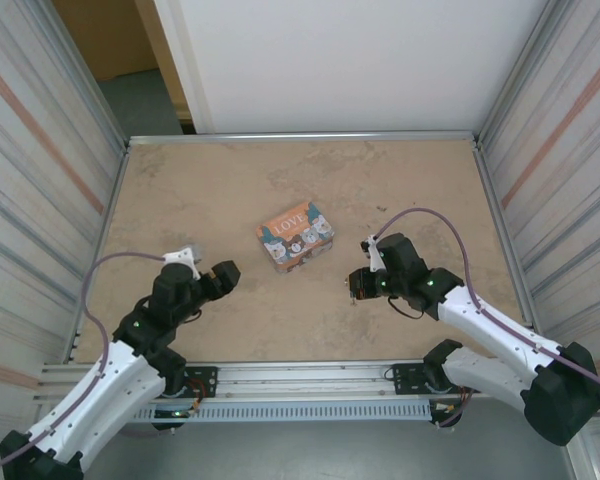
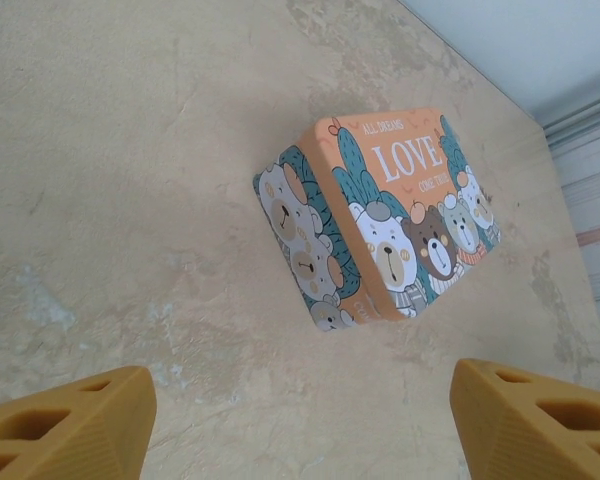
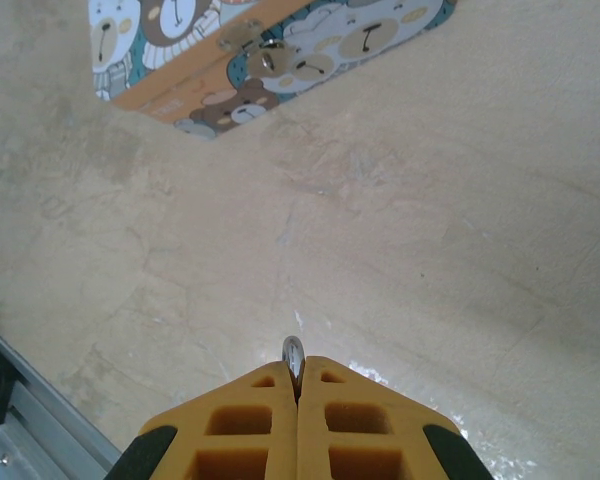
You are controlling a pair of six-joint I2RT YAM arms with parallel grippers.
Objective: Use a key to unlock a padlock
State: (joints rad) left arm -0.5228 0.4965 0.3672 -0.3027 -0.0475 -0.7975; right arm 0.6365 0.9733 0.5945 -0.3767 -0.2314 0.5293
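Orange-fingered left end effector (image 2: 300, 400): fingers wide apart above mottled beige desk (image 2: 130, 150). Left wrist view gives lid of orange rectangular box (image 2: 380, 215): "ALL DREAMS", "LOVE", "COME T…", cartoon bears. Right wrist view gives box's clasp side, tiny silver padlock (image 3: 267, 60) at clasp, detail unclear. Farther right, right end effector (image 3: 298, 380) pinched together on tiny pale grey metal key (image 3: 293, 354).

Mottled tan surface (image 1: 230, 190) with a metal rim (image 1: 300, 136). Ribbed grey walls (image 1: 30, 150) at frame left and right, white panel (image 1: 360, 60) top centre, brown board (image 1: 100, 35) and grey floor (image 1: 150, 100) upper left. Even light.
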